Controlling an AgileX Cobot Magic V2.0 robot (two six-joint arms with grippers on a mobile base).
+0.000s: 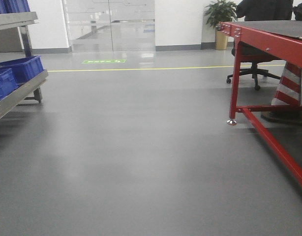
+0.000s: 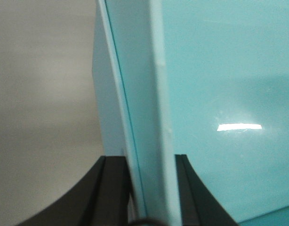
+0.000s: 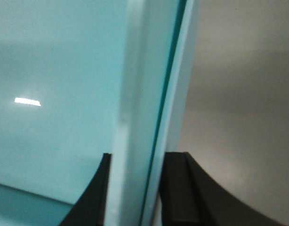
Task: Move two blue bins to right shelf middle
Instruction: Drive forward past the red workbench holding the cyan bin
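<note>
In the left wrist view my left gripper is shut on the upright wall of a pale blue bin, one black finger outside it and the other inside. In the right wrist view my right gripper clamps the opposite wall of the blue bin the same way. Grey floor lies beyond both walls. The front view shows neither gripper nor the held bin. Dark blue bins sit on a metal shelf at the left. The right shelf is out of view.
A red-framed table stands at the right, with its low rail running toward me. Behind it are a striped cone and an office chair. Grey floor stretches ahead to glass doors, crossed by a yellow line.
</note>
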